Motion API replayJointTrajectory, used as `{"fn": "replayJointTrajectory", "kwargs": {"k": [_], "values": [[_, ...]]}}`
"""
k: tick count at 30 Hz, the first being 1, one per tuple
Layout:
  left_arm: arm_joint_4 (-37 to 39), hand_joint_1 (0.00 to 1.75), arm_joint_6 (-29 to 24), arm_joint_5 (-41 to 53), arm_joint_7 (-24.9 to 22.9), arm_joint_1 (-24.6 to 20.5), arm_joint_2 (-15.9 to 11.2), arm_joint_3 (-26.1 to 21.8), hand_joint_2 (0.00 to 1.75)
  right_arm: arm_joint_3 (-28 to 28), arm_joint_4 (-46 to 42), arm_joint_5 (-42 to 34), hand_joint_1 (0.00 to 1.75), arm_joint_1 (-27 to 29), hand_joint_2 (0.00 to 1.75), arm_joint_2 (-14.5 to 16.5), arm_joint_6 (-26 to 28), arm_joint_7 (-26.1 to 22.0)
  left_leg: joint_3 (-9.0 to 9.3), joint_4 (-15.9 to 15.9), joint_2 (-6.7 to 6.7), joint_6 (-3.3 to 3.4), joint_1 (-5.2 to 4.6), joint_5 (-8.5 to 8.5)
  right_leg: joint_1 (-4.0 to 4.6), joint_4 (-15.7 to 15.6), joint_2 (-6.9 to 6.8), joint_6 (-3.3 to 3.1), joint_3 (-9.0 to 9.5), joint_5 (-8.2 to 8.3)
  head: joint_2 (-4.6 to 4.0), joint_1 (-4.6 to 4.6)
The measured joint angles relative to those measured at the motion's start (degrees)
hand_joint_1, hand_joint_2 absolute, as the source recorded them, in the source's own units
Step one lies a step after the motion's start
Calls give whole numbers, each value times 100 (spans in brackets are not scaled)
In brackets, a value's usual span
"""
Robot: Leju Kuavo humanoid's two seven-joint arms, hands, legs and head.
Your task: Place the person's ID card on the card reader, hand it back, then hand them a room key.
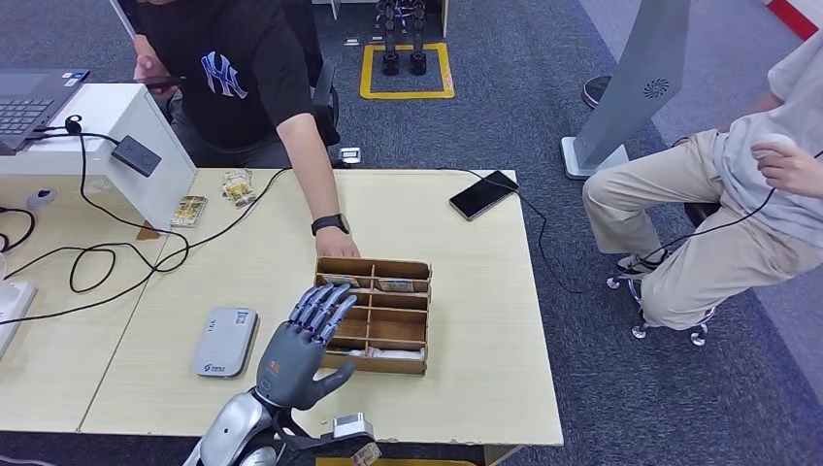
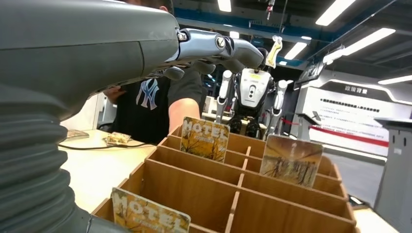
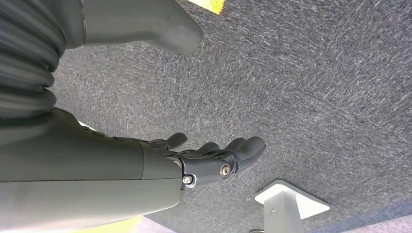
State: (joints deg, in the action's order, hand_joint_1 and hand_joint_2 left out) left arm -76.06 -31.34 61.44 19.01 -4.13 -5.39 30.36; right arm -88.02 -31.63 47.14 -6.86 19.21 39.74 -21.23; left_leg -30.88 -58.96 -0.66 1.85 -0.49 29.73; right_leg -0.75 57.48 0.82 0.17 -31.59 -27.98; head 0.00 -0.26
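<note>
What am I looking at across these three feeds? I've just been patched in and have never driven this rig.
It's a humanoid robot with two arms and fingered hands. The head view looks down at a desk: the left hand hovers open over a wooden divided box holding hotel key cards. A white card reader lies beside it, and a person's hand rests at the box's far edge. The left wrist view looks from behind that hand, across the box. The right wrist view shows the right hand, empty, hanging over carpet. Neither hand holds anything.

A robotics lab staged as a hotel desk: laptop (image 1: 29,102), floor markings (image 1: 407,71), another humanoid robot (image 2: 252,99).
</note>
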Motion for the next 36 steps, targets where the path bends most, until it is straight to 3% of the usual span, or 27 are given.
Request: {"fn": "replayJointTrajectory", "kwargs": {"k": [36], "values": [[542, 0, 27, 896, -771, -232, -54, 2, 175, -1, -2, 7, 0, 0, 175, 0, 0, 60, 0, 0, 0, 0, 0, 0, 0, 0, 1, 0, 0, 0, 0, 0]]}}
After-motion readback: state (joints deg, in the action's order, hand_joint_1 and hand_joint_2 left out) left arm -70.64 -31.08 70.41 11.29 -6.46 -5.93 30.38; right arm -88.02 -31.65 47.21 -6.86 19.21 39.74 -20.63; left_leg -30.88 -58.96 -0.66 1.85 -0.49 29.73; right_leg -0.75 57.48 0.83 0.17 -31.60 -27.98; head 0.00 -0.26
